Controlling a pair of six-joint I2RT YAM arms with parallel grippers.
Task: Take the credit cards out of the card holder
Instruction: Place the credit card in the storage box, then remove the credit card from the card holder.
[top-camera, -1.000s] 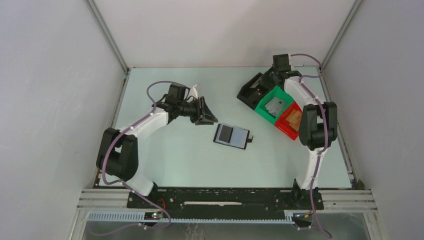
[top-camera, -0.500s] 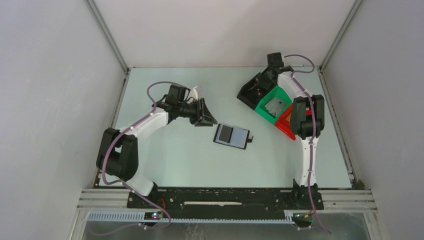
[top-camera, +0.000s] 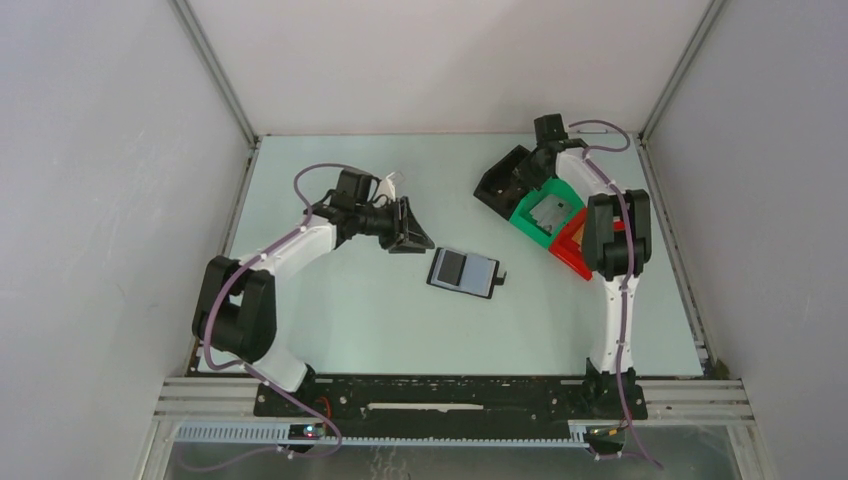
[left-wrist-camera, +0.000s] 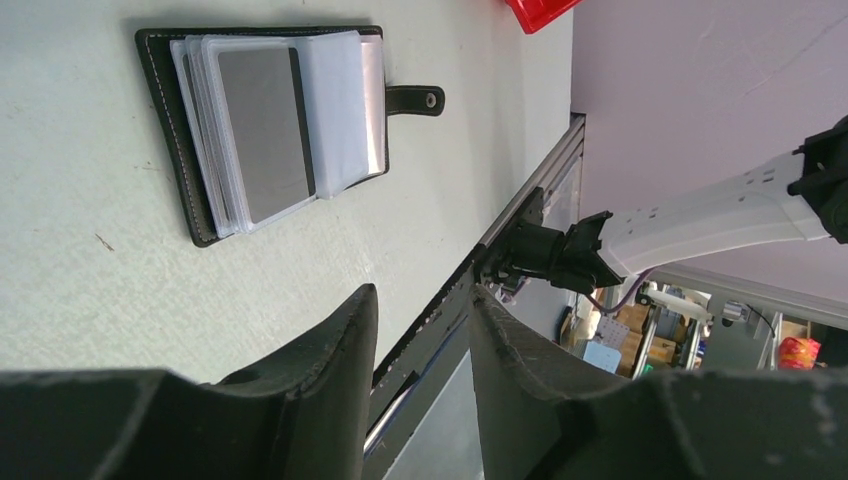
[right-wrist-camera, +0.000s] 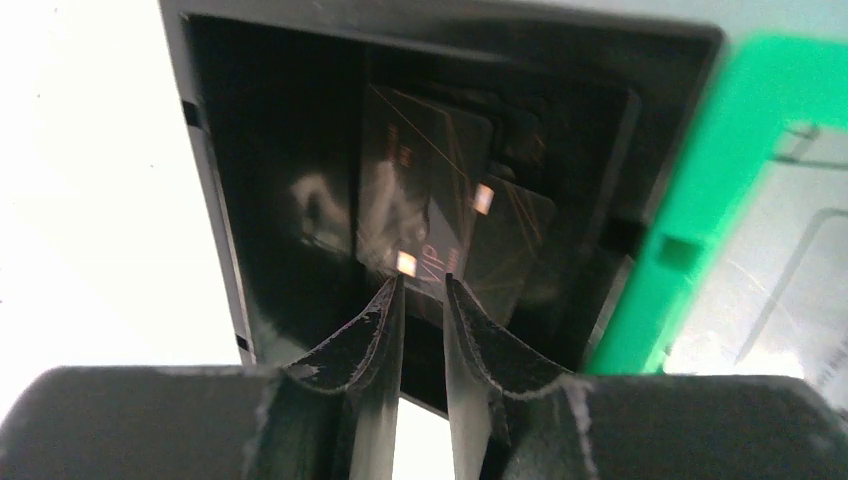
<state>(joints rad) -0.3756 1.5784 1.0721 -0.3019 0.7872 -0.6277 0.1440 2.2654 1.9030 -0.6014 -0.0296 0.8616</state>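
Lying open, the card holder (left-wrist-camera: 270, 130) shows grey-blue inside — left gripper (left-wrist-camera: 420, 295) spread, right gripper (right-wrist-camera: 420, 282) barely parted.

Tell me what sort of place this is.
Probably a robotics lab test cell: plain white panel walls on aluminium framing enclose the pale green table, a white-and-black left arm and right arm are bolted to its edge, and cardboard boxes show beyond.

The small black folding card holder (left-wrist-camera: 196, 205) looks like matt leather with pale stitching — its inner sleeves (left-wrist-camera: 340, 105) are clear, glossy plastic. The pale green table (left-wrist-camera: 90, 290) is matt, lightly scuffed. The black open bin (right-wrist-camera: 213, 170) is shiny moulded plastic — the green bin (right-wrist-camera: 700, 190) too.
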